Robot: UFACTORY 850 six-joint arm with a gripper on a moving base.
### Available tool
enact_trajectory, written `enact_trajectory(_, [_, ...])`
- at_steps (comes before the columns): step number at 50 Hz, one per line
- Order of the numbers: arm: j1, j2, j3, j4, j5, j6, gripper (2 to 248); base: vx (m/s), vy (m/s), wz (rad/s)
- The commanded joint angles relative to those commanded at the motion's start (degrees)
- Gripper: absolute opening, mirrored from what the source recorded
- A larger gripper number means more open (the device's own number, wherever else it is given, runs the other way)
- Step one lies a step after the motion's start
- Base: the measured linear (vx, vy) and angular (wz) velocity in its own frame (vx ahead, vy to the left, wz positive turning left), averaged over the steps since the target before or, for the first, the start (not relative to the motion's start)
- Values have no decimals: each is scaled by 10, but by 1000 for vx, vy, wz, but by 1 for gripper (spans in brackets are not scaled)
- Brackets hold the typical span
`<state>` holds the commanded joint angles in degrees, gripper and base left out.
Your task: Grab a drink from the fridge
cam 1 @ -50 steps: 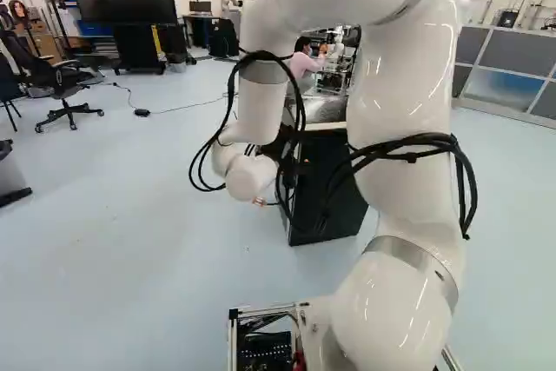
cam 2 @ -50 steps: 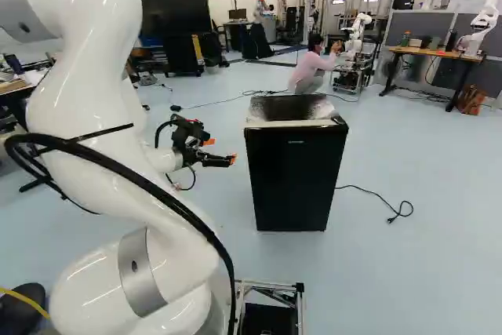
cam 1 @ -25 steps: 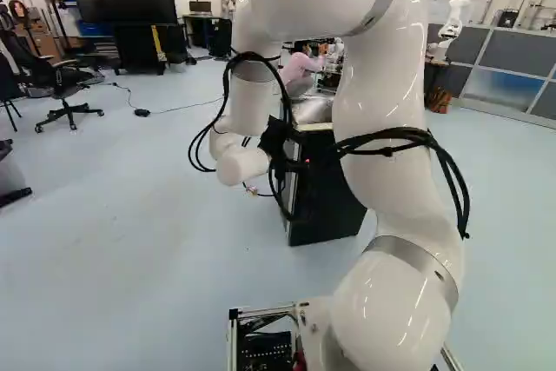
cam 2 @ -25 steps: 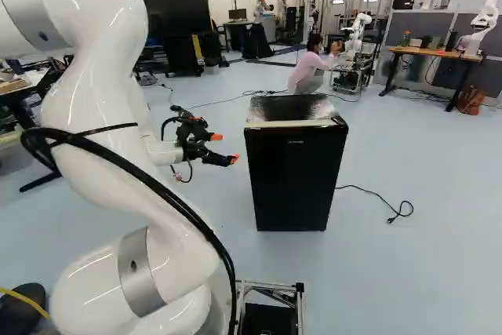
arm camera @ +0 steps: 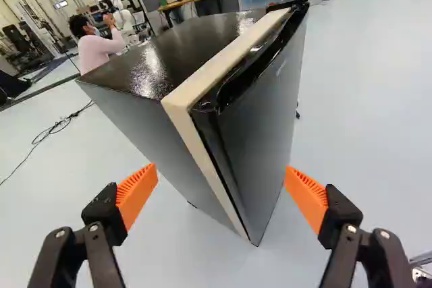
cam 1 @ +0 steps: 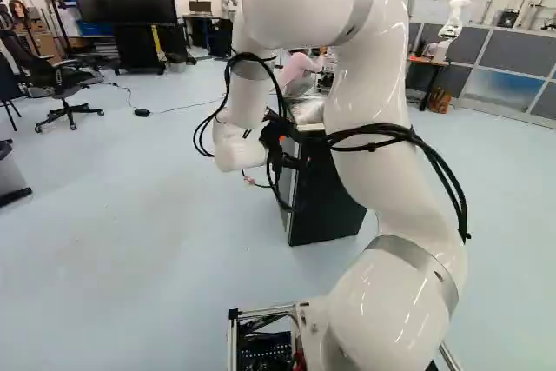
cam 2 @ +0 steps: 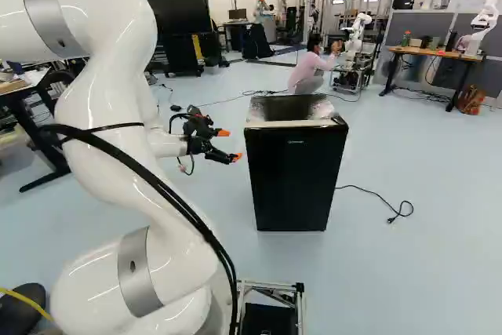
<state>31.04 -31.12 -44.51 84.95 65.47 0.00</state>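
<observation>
Orange pads [arm camera: 137, 193] stand wide apart with nothing gripped between them, so your gripper [arm camera: 221, 183] is empty. Taking twelve o'clock as straight ahead of the base, the fridge [cam 2: 294, 178] stands near twelve, with the gripper short of it at about eleven. Its door [arm camera: 253, 126] looks closed, so you would likely have to open it first. Push on along the gripper's own twelve and a finger could strike the near front corner by the pale strip [arm camera: 175, 103], sliding or tipping the cabinet rather than opening the door. If you pull from the hinge side, the pads would probably just slip off; you can't tell which side hinges. Watch the black hoses [cam 1: 395, 132] on your arm [cam 2: 102, 100] too: their loose loops might snag a corner as you reach in. The drink is out of sight, presumably inside, so you can't judge its shelf or shape. You can't make out a clear handle, and the left base view hides much of the fridge's front behind the arm.
</observation>
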Motion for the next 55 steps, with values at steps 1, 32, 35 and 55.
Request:
enact_trajectory(1, [0,0,-1,0,0,0,247,0,0,0])
enact_trajectory(32, [-8,-2,-4,0,1,0,247,0,0,0])
enact_trajectory(35, [-9,-2,-4,0,2,0,247,0,0,0])
enact_trajectory(55, [-15,-2,-4,0,16,0,247,0,0,0])
